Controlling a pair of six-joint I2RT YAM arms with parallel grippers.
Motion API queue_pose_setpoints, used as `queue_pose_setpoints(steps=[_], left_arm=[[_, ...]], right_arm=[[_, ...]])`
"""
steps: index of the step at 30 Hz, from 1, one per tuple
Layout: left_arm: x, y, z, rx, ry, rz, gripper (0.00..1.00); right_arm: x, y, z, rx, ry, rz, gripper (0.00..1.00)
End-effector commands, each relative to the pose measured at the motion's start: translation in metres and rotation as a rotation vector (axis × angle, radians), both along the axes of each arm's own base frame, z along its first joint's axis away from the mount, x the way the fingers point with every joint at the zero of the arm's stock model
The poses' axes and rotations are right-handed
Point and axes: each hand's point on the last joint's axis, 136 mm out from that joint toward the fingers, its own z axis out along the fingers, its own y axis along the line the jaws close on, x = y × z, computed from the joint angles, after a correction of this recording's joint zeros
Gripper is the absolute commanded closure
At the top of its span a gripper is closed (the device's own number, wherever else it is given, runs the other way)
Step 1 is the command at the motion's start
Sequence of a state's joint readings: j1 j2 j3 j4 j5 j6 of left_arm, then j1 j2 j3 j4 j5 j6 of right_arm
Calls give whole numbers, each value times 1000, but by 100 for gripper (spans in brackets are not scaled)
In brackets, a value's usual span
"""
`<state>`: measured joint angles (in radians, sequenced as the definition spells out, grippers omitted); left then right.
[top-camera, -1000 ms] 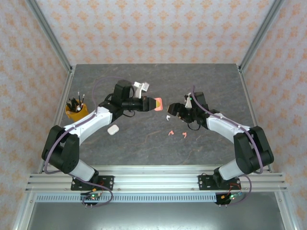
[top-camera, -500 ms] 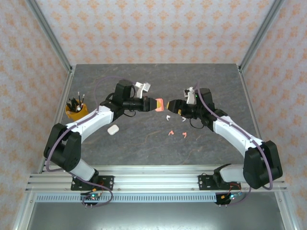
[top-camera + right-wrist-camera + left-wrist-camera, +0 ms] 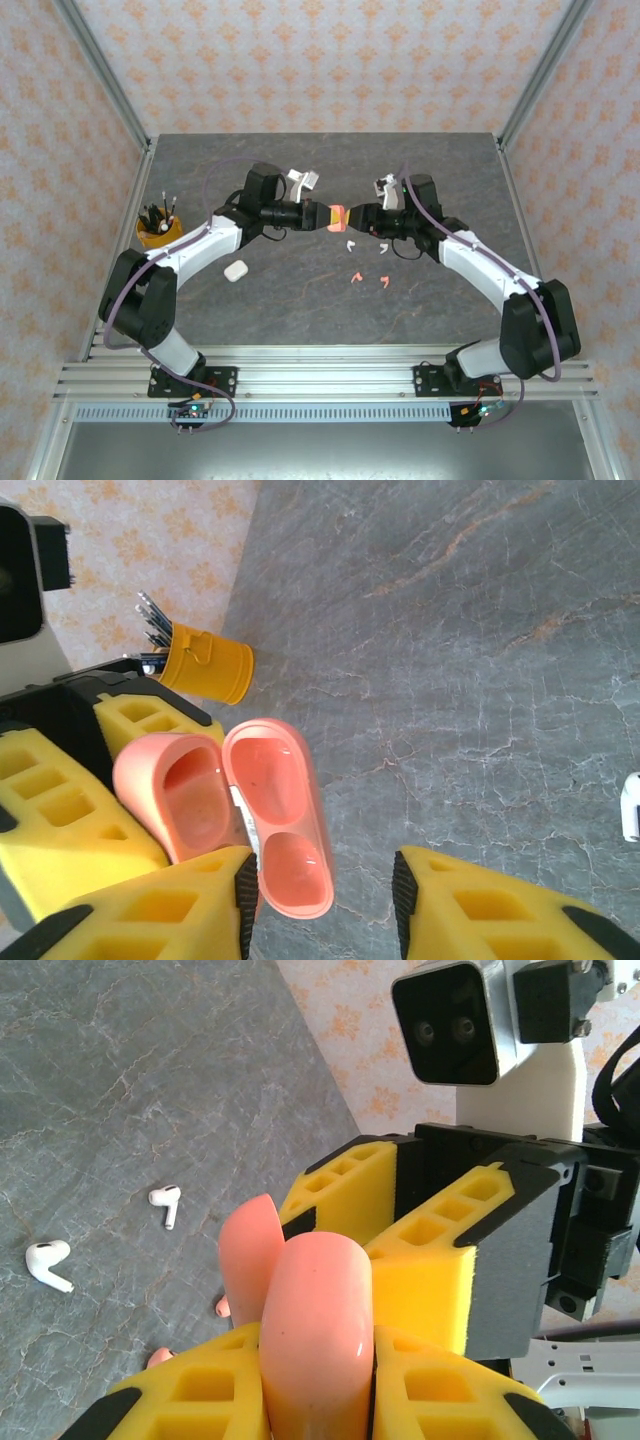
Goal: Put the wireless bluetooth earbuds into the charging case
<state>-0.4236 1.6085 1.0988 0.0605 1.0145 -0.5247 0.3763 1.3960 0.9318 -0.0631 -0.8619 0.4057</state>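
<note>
Left gripper (image 3: 315, 1385): clamping the pink case (image 3: 312, 1330) between its yellow fingers.
Right gripper (image 3: 372, 1228): facing it, fingers just at the right side of the case.
White earbuds (image 3: 165, 1203) (image 3: 48, 1263): lying apart on the grey table (image 3: 150, 1060).

On my overhead feed, the grey marbled table (image 3: 300, 310) carries a yellow cup of pens (image 3: 158, 232) near its left edge and a white charging case (image 3: 236, 270) just right of that. Mid-table lie two white earbuds (image 3: 350, 244), with two salmon-pink earbuds (image 3: 355, 277) close by toward the near edge, none touching.
</note>
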Motion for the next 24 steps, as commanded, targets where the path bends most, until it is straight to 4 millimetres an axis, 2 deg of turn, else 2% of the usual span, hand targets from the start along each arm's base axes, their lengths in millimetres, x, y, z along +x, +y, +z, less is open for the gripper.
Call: queue_pose_setpoints(steps=[1, 12, 17, 24], left_arm=[[4, -7, 21, -43, -55, -28, 100], [6, -10, 26, -51, -61, -39, 100], [5, -13, 23, -51, -54, -50, 100], [4, -18, 22, -50, -52, -60, 100]], right_arm=[[5, 5, 13, 20, -45, 28, 59], [8, 8, 6, 28, -33, 31, 65], [12, 10, 9, 45, -40, 33, 66], [13, 12, 11, 53, -42, 45, 72]])
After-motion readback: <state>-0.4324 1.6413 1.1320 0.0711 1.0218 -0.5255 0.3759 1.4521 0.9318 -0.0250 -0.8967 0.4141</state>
